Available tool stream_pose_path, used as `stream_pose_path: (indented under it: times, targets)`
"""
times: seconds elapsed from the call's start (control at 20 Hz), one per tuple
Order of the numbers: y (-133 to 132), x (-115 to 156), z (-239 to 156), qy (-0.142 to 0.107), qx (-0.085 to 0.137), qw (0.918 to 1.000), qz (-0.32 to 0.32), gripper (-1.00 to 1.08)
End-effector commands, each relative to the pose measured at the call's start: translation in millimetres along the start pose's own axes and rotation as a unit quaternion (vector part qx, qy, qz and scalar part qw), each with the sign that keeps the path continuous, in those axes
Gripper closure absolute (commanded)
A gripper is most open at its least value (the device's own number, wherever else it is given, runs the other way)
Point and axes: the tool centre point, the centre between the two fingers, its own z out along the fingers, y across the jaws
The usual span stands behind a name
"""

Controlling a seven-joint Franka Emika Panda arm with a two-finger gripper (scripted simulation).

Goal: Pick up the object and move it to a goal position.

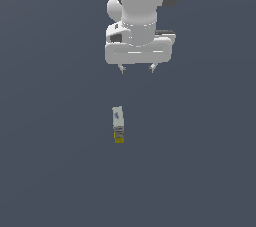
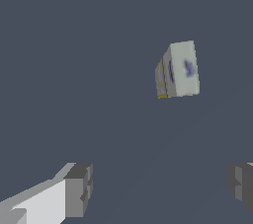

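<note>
Hovering with my white two-fingered pincer (image 1: 137, 68) spread and empty, I am in the approach step. One small white box with bluish print and a yellow end (image 1: 118, 124) lies on the dark grey surface (image 1: 200, 161), well apart from my fingertips. Next: descending, centring, then closing.

Light: I read it as flat, even, dim overall; no clear source direction.
Shadows: none cast that I can see on the slate ground (image 1: 50, 171).
Glare: none; arm (image 1: 137, 16) is the brightest surface, softly shaded.
Sharpness: both views soft, low-res; print on the object (image 2: 184, 69) smeared, unreadable.
Edge distortion: none I notice.
</note>
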Motion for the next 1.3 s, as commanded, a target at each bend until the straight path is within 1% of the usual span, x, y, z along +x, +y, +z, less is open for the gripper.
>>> stream_pose_path:
  times: [0.0,0.25,0.5,0.7,0.95,1.25]
  targets:
    - [5.3,8.1,6.9,-0.001,-0.001,1.0,-0.004,-0.92]
    - [20.6,30.8,27.2,-0.002,-0.003,0.9998,-0.017,-0.92]
    - [42.2,58.0,57.1,-0.003,-0.006,0.9994,-0.034,-0.92]
    - [57.9,74.5,79.4,-0.005,-0.01,0.9989,-0.046,-0.92]
    - [72.0,87.5,100.2,-0.006,-0.013,0.9983,-0.057,-0.92]
    - [80.4,94.4,112.5,-0.007,-0.014,0.9979,-0.063,-0.92]
